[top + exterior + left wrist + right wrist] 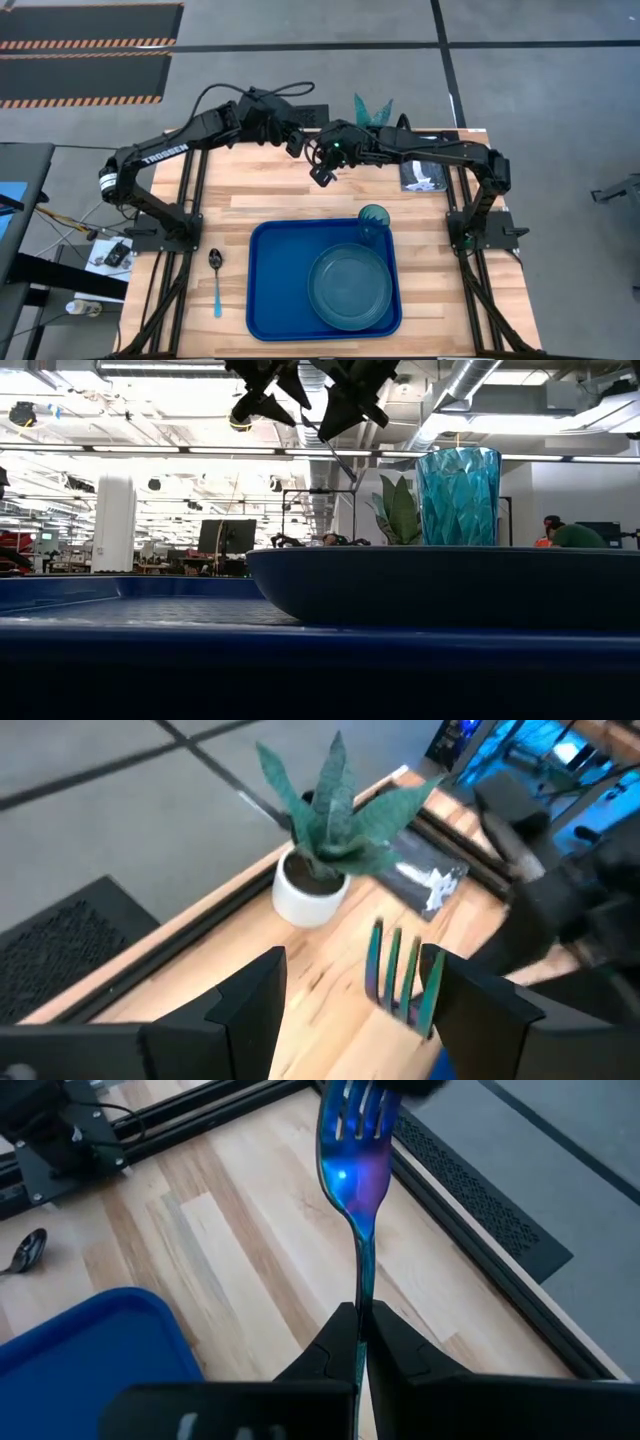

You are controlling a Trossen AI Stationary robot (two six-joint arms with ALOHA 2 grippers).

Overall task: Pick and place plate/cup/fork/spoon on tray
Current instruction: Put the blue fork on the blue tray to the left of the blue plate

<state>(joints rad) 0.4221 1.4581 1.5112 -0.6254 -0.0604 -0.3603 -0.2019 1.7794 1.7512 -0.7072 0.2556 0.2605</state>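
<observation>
My right gripper [361, 1330] is shut on the fork [355, 1170], whose metal shines blue and purple, high over the table's far middle [315, 158]. My left gripper [355, 1005] is open just beyond it [297, 140], and the fork's tines [398, 970] stand between its fingers, close to one of them. The teal plate [350, 285] lies on the blue tray [275, 290]. The ribbed cup [374, 222] stands upright in the tray's far right corner. The spoon [216, 280] lies flat on the table left of the tray. My right gripper pinches the fork's thin stem [361, 1285] just below the head between its two fingers, coming from the table's right. The fork runs on along the fingers, tines [352, 1110] away from them, lifted clear. The handle shows between the fingers. My left gripper: I cannot tell whether a finger [470, 1010] touches the tines.
A white pot with a spiky green plant [372, 110] stands at the table's far edge. A dark flat packet [425, 175] lies at the far right. Bare wood lies between the tray and the far edge. A person shows far off in the room [575, 535].
</observation>
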